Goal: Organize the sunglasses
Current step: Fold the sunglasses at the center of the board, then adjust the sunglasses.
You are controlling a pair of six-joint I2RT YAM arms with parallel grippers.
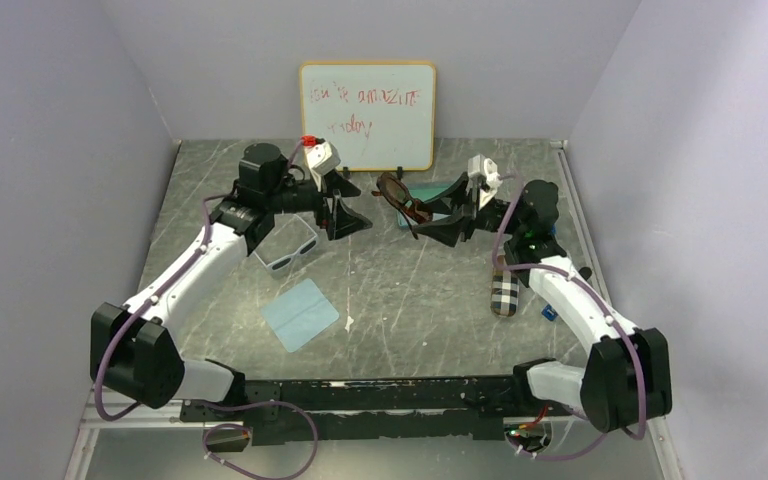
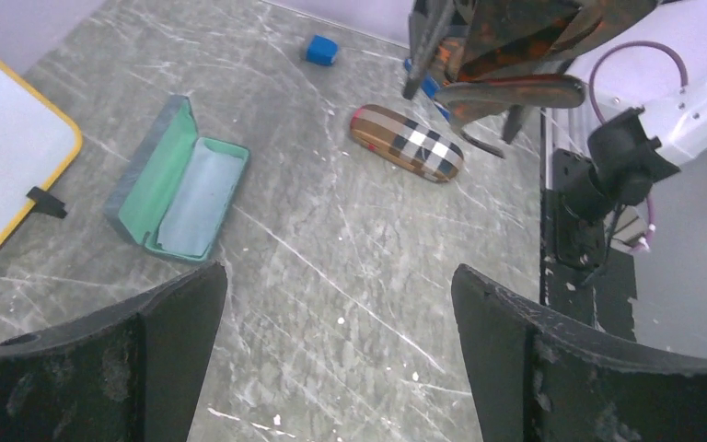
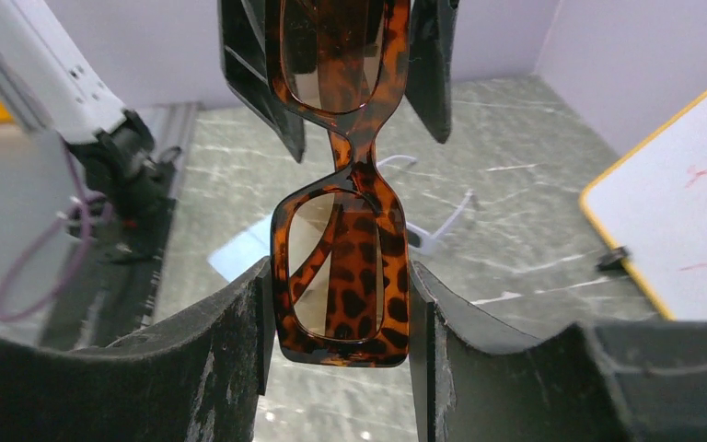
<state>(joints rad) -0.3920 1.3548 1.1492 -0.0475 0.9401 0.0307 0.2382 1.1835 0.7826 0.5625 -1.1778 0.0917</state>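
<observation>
Before the whiteboard (image 1: 367,115), over a scratched grey marbled table (image 1: 410,300) between lilac walls (image 1: 50,150), the right gripper (image 1: 440,222) clamps the tortoiseshell sunglasses (image 1: 400,195) aloft, the left gripper (image 1: 345,215) stands wide apart, and the white sunglasses (image 1: 288,250) lie forward-left of that board.

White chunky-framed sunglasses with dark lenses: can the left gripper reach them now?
Probably yes: the left gripper is open and empty, and the white chunky-framed sunglasses lie uncovered on the table well below it.

Tortoiseshell pair (image 3: 341,230): thick black-spotted orange-brown frame, amber lenses, clamped at one lens in the right gripper (image 3: 339,313), off the counter (image 1: 410,300). White pair (image 1: 290,250): chunky frame, lying on the counter, left of centre.
</observation>
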